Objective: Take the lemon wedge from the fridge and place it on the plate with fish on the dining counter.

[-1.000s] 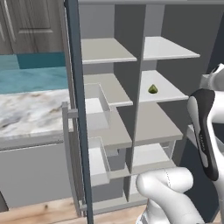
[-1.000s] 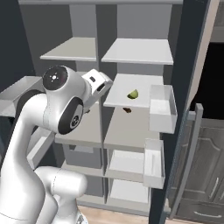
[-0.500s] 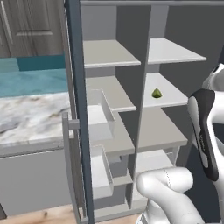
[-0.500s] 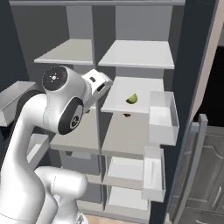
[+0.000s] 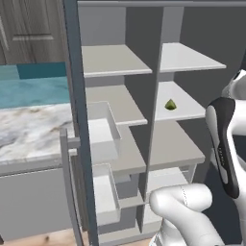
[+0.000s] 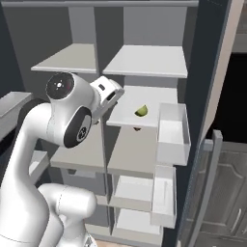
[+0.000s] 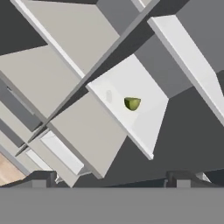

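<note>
Going for the lemon wedge [image 7: 132, 103] in the fridge [image 5: 77, 120]
My gripper [image 7: 113, 178] is wide open w/ nothing in it; I go in slow, keep the wedge btwn the tips, then squeeze

pale fridge shelf [image 5: 185, 108] (right column), lemon wedge [image 5: 170, 104] resting on it

Arm raised from the base, elbow bent high, forearm reaching forward with the hand tilted. Gripper [image 7: 111, 177] jaws spread wide, the two dark fingertips [image 7: 43, 177] standing well apart, nothing between them.
</note>
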